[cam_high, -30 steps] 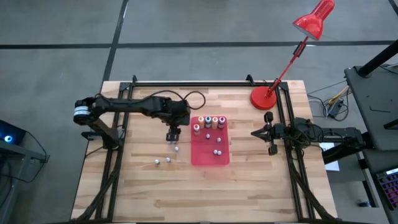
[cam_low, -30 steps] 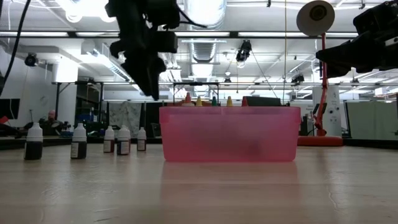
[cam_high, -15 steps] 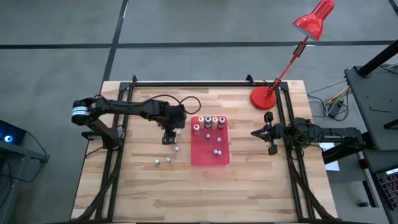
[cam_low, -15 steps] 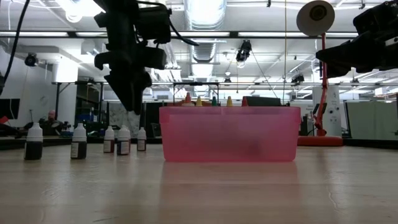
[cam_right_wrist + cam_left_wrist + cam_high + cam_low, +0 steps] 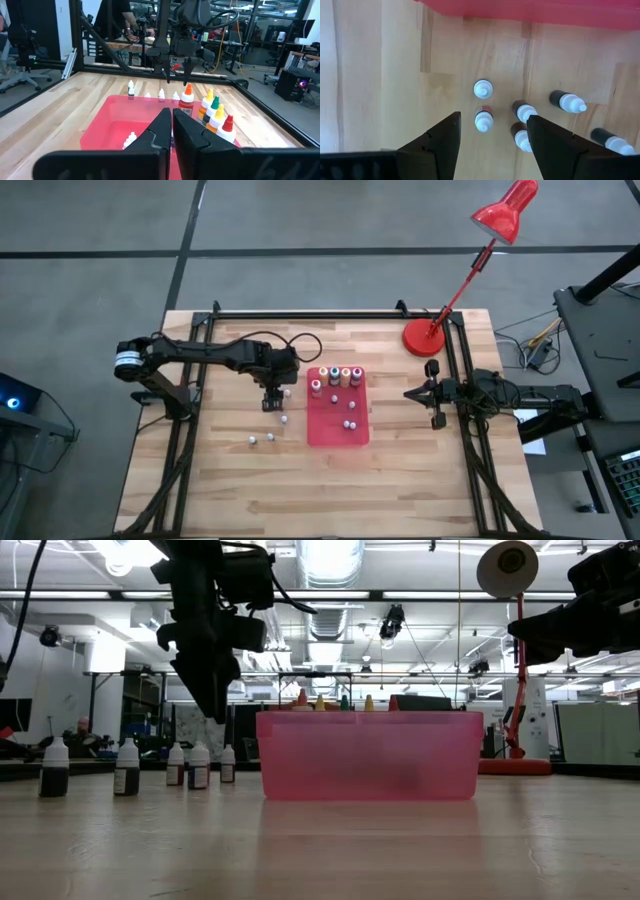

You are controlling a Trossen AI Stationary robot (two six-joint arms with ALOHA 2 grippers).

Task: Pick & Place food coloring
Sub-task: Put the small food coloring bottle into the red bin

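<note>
the left gripper (image 5: 490,137) hangs with jaws wide and empty over a bottle (image 5: 483,120) standing on the desk (image 5: 240,490) beside the tray (image 5: 335,435). neighbours (image 5: 525,112) stand close, so a finger coming down could tip one, or, it seems, pinch two. the right gripper (image 5: 171,131) waits by the tray's far side, jaws closed, empty.

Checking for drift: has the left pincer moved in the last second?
Yes. In the high view the left pincer has shifted away from the red tray, toward the table's left side.
</note>
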